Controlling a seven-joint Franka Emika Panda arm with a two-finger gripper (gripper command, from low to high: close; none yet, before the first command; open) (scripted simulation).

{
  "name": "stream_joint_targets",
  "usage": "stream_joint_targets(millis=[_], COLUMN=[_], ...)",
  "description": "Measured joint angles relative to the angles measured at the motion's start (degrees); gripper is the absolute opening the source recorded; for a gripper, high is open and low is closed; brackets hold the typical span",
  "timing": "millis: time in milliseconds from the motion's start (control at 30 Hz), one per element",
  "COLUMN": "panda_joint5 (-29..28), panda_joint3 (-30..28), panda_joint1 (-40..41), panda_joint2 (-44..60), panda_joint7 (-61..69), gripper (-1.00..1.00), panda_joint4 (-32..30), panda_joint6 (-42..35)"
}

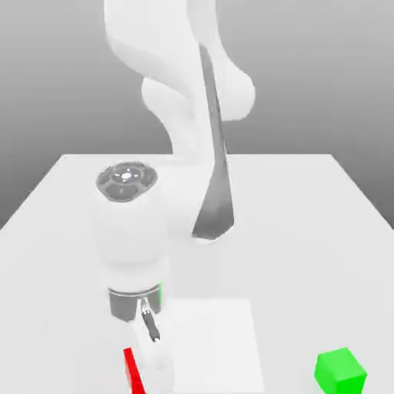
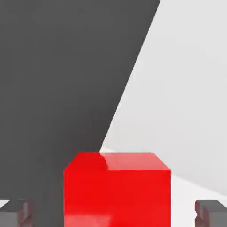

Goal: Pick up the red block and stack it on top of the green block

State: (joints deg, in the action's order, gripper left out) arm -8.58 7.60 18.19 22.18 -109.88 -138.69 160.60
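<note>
The claw (image 1: pixel 148 362) is down at the bench (image 1: pixel 308 215), near the front edge, with the red block (image 1: pixel 132 372) between its fingers. In the hand view the red block (image 2: pixel 117 190) sits centred between the two fingertips (image 2: pixel 15 212), each showing a gap beside it, so the claw is open around the cube, not yet gripping. That straddle suits a squeeze on opposite faces. The green block (image 1: pixel 340 369) waits well apart, toward the exterior view's right, clear for stacking
</note>
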Motion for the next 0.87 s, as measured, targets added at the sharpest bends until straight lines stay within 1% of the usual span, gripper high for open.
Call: stream_joint_targets(millis=[167, 333, 633, 700, 767, 800, 867], panda_joint5=[-0.12, 3.17, 0.36, -2.33, -5.13, -5.91, -5.91], panda_joint3=[-0.12, 2.36, 11.94, 12.23, 10.67, 10.18, 10.18], panda_joint1=[-0.09, 0.76, -15.35, -19.56, -22.22, -22.85, -22.85], panda_joint2=[0.43, -8.02, -8.47, -5.13, -1.05, 0.08, 0.08], panda_joint7=[-0.13, 1.81, -13.99, -18.52, -21.32, -22.01, -22.01], gripper=[-1.00, -1.00, -1.00, -1.00, -1.00, 1.00, 1.00], panda_joint4=[0.06, -1.15, 3.98, 5.78, 6.58, 6.75, 6.75], panda_joint6=[0.44, -6.82, -13.13, -11.83, -8.84, -7.95, -7.95])
